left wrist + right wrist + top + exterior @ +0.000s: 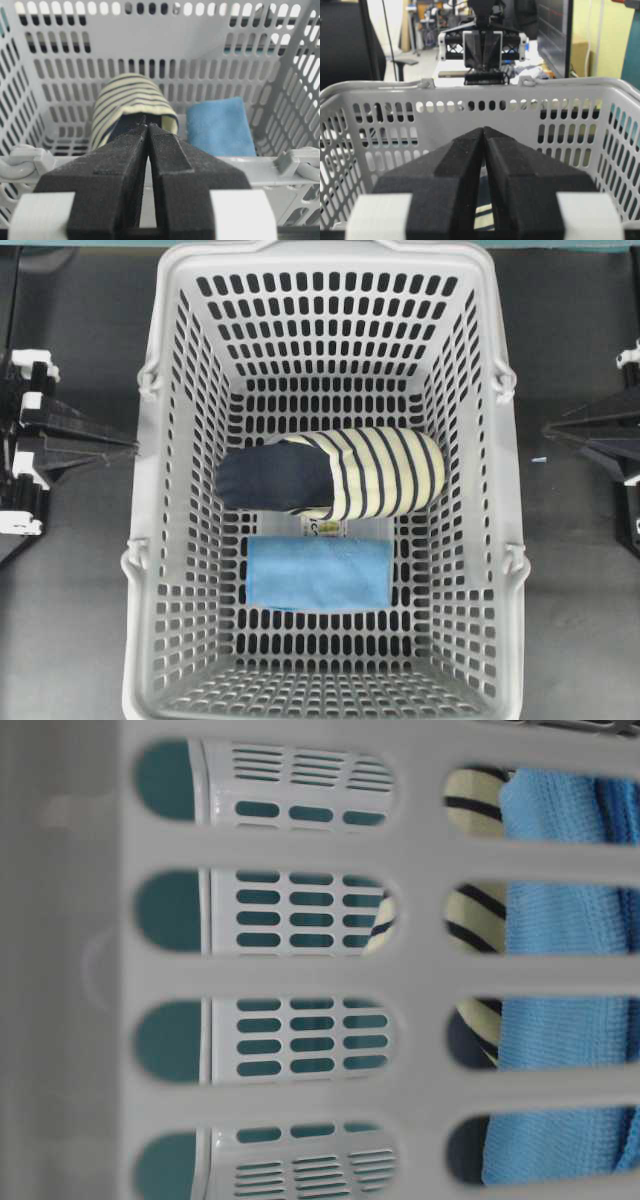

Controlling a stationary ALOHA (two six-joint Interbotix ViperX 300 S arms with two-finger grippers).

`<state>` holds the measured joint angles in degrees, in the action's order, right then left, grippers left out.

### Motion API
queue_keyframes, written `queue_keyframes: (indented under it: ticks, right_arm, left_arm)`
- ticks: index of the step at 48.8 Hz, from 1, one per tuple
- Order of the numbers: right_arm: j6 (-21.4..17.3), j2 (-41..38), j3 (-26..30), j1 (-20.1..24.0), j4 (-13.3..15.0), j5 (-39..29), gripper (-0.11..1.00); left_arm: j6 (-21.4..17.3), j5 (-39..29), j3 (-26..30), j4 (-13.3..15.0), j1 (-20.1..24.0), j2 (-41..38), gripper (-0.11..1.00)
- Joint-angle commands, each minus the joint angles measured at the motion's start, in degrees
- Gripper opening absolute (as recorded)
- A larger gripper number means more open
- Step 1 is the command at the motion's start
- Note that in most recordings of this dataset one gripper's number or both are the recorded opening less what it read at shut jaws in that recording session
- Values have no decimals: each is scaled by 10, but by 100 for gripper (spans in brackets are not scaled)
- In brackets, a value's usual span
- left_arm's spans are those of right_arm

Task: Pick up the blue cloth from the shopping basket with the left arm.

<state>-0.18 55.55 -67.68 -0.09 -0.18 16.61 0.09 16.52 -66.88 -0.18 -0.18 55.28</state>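
Observation:
The blue cloth (318, 573) lies flat and folded on the floor of the shopping basket (148, 500), toward its near end. In the left wrist view the blue cloth (218, 126) shows beyond the basket rim (260, 163), to the right of the fingertips. My left gripper (132, 446) rests outside the basket's left wall, shut and empty; its tips (148, 126) meet. My right gripper (547, 428) sits outside the right wall, also shut (483, 129) with nothing held. Through the slots in the table-level view the blue cloth (560, 970) is visible.
A navy and cream striped rolled fabric (335, 474) lies across the basket's middle, just behind the cloth. A flat clear package (330, 528) peeks out between them. The basket walls stand tall around everything. The left arm's gripper (482, 47) shows across the basket.

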Motion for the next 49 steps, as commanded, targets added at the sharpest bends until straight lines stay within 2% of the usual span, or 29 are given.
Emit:
queue_keyframes:
  ticks: [1,5,19,27,35,39,45,48,49]
  right_arm:
    - [-4,-2,14,-2,-2,4,1]
    - [-5,4,22,-3,-14,-16,1]
    - [-37,17,59,-4,-16,-139,1]
    - [-33,18,75,-3,-10,-184,1]
    - [-32,18,76,1,-9,-197,3]
    - [-33,18,76,0,-10,-197,19]
    - [-33,19,76,0,-9,-196,58]
    - [-34,19,77,-2,-7,-196,74]
    - [-33,19,76,-2,-7,-195,76]
  left_arm:
    - [12,-33,36,-25,-9,-2,6]
    - [20,-103,74,-25,-17,-5,0]
    - [21,-317,221,-25,-34,-61,0]
    - [20,-409,298,-25,-41,-120,0]
    - [19,-472,367,-25,-47,-191,0]
    - [19,-494,398,-25,-51,-226,0]
    - [20,-516,439,-25,-52,-271,0]
    - [22,-525,454,-25,-53,-293,0]
    - [22,-528,461,-25,-53,-301,1]
